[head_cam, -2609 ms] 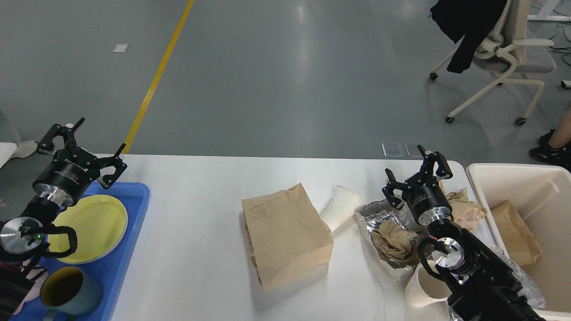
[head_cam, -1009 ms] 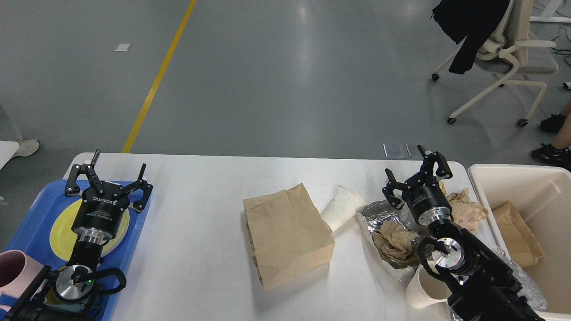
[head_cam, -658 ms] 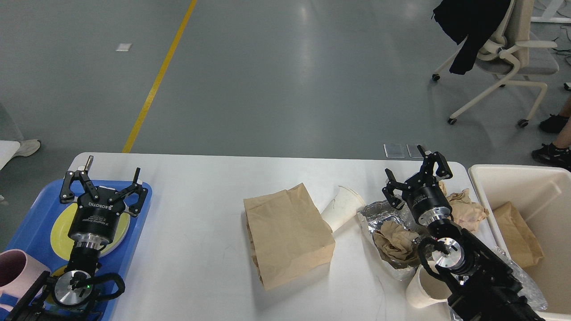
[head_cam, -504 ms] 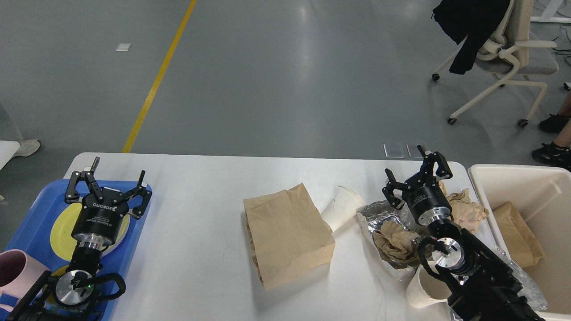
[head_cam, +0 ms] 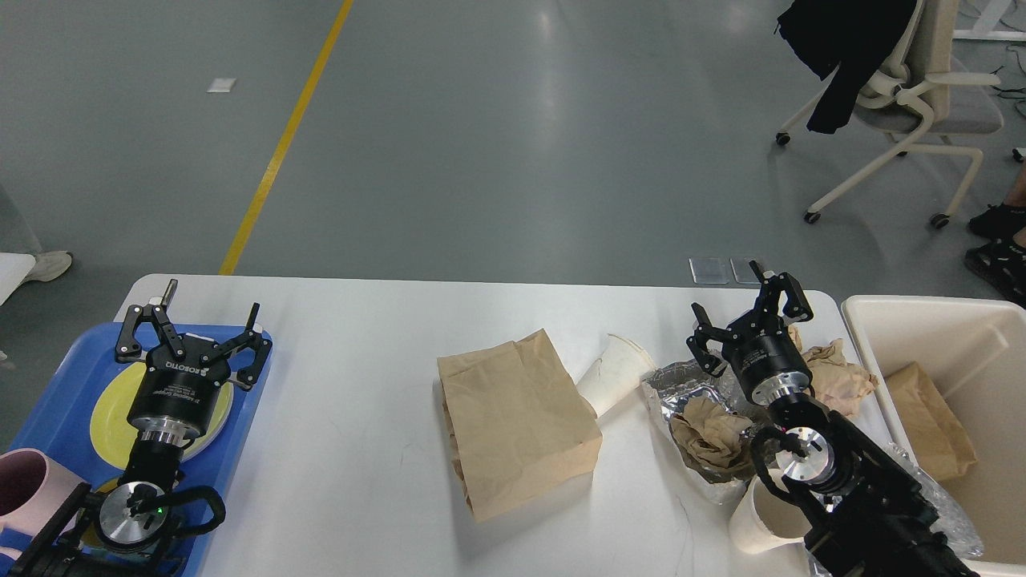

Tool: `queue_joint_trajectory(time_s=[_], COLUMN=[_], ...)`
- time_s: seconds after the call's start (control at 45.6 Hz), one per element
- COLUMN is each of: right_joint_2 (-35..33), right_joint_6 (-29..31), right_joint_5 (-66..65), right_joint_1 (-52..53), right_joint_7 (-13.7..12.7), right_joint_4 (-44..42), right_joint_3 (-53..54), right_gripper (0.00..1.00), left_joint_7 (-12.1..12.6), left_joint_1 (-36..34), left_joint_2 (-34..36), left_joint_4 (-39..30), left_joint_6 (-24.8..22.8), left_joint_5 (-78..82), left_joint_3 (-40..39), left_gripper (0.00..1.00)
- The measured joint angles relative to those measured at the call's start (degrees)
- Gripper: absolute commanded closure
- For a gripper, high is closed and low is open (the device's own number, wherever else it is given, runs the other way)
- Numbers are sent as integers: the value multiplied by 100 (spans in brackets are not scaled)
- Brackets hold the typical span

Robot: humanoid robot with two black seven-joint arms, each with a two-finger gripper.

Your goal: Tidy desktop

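Note:
The white desktop (head_cam: 353, 417) fills the lower view. On it lie a brown paper bag (head_cam: 513, 421), a tipped white paper cup (head_cam: 611, 373), a foil sheet (head_cam: 681, 385) with a crumpled brown paper (head_cam: 709, 437) on it, another crumpled paper (head_cam: 834, 373) and an upright paper cup (head_cam: 757, 517). My left gripper (head_cam: 207, 322) is open and empty above the blue tray (head_cam: 64, 401). My right gripper (head_cam: 741, 308) is open and empty above the foil, left of the second crumpled paper.
The blue tray at the left holds a yellow plate (head_cam: 112, 409), a pink mug (head_cam: 24, 481) and a teal mug. A cream bin (head_cam: 974, 336) at the right holds a brown paper bag (head_cam: 930, 417). An office chair (head_cam: 906, 88) stands on the floor beyond.
My left arm swung from the table's far left corner to above the blue tray and has settled there. A pink mug still stands beside a teal mug. The right arm has not moved.

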Motion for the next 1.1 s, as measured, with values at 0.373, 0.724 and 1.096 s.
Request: queue_joint_trajectory(time_s=[0.373, 0.724, 1.096], right_joint_2=[0, 21, -353], right_joint_6=[0, 0, -45], right_joint_5=[0, 0, 0], right_joint_1=[0, 2, 6], right_joint_7=[0, -15, -16], right_joint_4=[4, 20, -11], right_joint_3=[0, -40, -67], right_gripper=[0, 0, 0], left_joint_7=[3, 3, 3], left_joint_1=[0, 0, 0], left_joint_2=[0, 0, 1], left_joint_4=[0, 0, 0], left_joint_6=[-2, -3, -11], left_joint_5=[0, 0, 6], left_joint_3=[2, 2, 2], left_gripper=[3, 3, 3])
